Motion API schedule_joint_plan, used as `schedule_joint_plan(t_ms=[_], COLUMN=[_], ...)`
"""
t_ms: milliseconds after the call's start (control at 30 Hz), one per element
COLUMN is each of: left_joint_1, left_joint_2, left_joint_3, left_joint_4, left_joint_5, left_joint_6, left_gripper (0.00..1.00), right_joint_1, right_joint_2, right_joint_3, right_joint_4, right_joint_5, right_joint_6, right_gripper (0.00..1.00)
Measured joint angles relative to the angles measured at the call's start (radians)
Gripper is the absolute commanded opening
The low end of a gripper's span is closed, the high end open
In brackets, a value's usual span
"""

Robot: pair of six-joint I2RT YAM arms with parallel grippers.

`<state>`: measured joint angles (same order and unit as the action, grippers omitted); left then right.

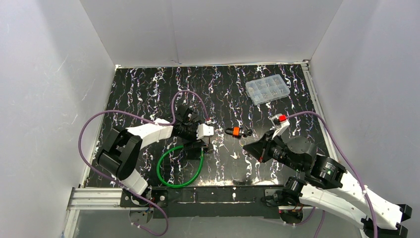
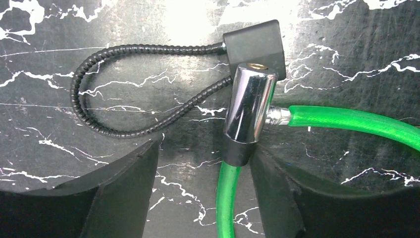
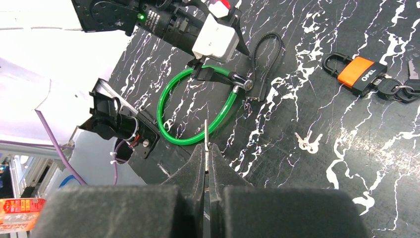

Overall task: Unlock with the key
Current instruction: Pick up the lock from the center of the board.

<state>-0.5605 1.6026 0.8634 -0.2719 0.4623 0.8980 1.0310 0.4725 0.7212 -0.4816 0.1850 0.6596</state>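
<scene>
The right hand (image 3: 206, 151) pinches the key (image 3: 206, 131). The left hand (image 2: 203, 156) is spread apart around the green lock (image 2: 247, 104). Nothing is unlocked yet.

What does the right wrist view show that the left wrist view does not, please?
Only the right wrist view shows the orange padlock with its key bunch, and the right gripper shut on a thin key. Only the left wrist view shows the brass-coloured spot on the end of the chrome lock barrel, and the barrel's base lying between the open jaws of the left gripper. Both show the green cable and the black cable lock on the marbled table.
</scene>
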Motion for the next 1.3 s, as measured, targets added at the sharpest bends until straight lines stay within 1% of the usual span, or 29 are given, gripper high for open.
schedule_joint_plan(t_ms=[67, 100, 133, 267, 400, 533, 667, 733, 800, 900, 1000, 1133, 1233, 1300], left_joint_1=[-0.004, -0.006, -0.009, -0.015, -0.016, -0.018, -0.033, -0.051, -0.074, -0.114, -0.131, -0.134, -0.138, -0.144], left_joint_2=[0.004, 0.006, 0.007, 0.004, -0.04, -0.218, -0.434, -0.53, -0.616, -0.72, -0.763, -0.749, -0.718, -0.7], left_joint_3=[0.004, 0.004, 0.004, 0.009, 0.053, 0.195, 0.389, 0.458, 0.49, 0.489, 0.458, 0.419, 0.418, 0.418], left_joint_4=[-0.012, -0.023, -0.027, -0.048, -0.178, -0.333, -0.414, -0.443, -0.468, -0.509, -0.527, -0.544, -0.545, -0.544], left_joint_5=[0.006, 0.013, 0.015, 0.017, 0.018, 0.061, 0.119, 0.143, 0.159, 0.164, 0.153, 0.108, 0.072, 0.042], left_joint_6=[0.015, 0.029, 0.041, 0.071, 0.078, 0.084, 0.098, 0.107, 0.122, 0.157, 0.198, 0.235, 0.251, 0.257], left_gripper=[0.21, 0.06, 0.0, 0.0, 0.0, 0.0, 0.0, 0.0, 0.0, 0.0, 0.0, 0.0, 0.0, 0.0], right_joint_1=[-0.003, -0.004, -0.006, -0.011, -0.018, -0.023, -0.024, -0.024, -0.024, -0.024, -0.024, -0.024, -0.024, -0.025], right_joint_2=[-0.003, -0.002, -0.002, 0.002, 0.038, 0.104, 0.195, 0.25, 0.309, 0.402, 0.499, 0.586, 0.637, 0.662], right_joint_3=[0.0, 0.0, 0.0, 0.001, 0.033, 0.121, 0.26, 0.339, 0.424, 0.565, 0.704, 0.828, 0.886, 0.896], right_joint_4=[0.0, 0.0, 0.0, -0.001, -0.035, -0.056, -0.078, -0.093, -0.123, -0.187, -0.26, -0.341, -0.384, -0.396], right_joint_5=[-0.004, -0.005, -0.007, -0.013, -0.024, -0.058, -0.137, -0.195, -0.251, -0.32, -0.373, -0.428, -0.457, -0.472], right_joint_6=[0.001, 0.001, 0.001, -0.001, -0.005, -0.017, -0.041, -0.059, -0.081, -0.125, -0.179, -0.236, -0.262, -0.272], right_gripper=[0.01, 0.01, 0.01, 0.01, 0.01, 0.01, 0.01, 0.01, 0.01, 0.01, 0.01, 0.01, 0.01, 0.01])
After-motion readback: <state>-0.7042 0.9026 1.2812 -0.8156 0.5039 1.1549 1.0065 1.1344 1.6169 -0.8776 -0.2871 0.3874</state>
